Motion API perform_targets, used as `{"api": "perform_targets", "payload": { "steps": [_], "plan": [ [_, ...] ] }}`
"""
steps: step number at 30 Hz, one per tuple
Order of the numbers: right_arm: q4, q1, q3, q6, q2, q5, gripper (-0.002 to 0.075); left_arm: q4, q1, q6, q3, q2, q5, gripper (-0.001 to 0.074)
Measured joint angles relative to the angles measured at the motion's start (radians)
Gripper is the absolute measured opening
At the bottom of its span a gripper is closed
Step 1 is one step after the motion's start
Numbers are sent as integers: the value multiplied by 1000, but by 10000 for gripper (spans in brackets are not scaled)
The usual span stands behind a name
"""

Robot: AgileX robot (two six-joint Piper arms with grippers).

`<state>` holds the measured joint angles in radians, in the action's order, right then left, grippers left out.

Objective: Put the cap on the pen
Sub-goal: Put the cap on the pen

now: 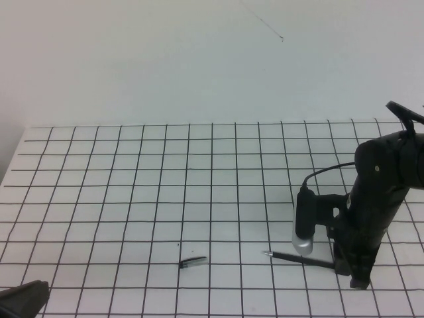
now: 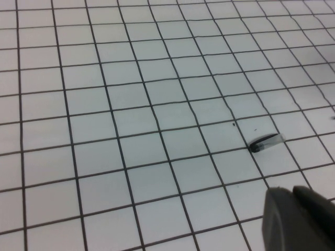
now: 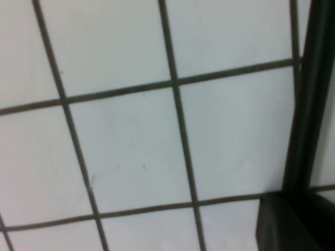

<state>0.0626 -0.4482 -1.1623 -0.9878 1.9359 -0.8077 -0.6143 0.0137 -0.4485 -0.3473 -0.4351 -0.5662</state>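
Note:
The thin black pen (image 1: 299,258) is held over the grid table near the front right, silver tip pointing left. My right gripper (image 1: 350,270) is above the table at the pen's right end and shut on it. In the right wrist view the pen (image 3: 308,99) runs as a dark stick into the gripper (image 3: 293,201). The short dark cap (image 1: 193,262) lies on the table about three squares left of the pen's tip; it also shows in the left wrist view (image 2: 266,141). My left gripper (image 1: 26,295) is shut and empty at the front left corner, far from the cap; it also shows in the left wrist view (image 2: 293,192).
The white table with a black grid (image 1: 132,199) holds only the cap. The right arm's silver wrist camera (image 1: 303,228) and its cable hang just above the pen's middle. A white wall stands behind the table.

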Motion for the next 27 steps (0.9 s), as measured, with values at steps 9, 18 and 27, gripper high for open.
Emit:
{"api": "perform_targets", "payload": {
  "steps": [9, 18, 27],
  "plan": [
    [-26, 0, -84, 100, 0, -116, 62, -6, 0, -24, -46, 0, -4, 0],
    [202, -10, -278, 349, -103, -290, 62, -64, 0, -37, -202, -195, -166, 0],
    [66, -30, -278, 421, -216, -405, 62, -85, 0, -251, -464, -530, -276, 120]
  ]
}}
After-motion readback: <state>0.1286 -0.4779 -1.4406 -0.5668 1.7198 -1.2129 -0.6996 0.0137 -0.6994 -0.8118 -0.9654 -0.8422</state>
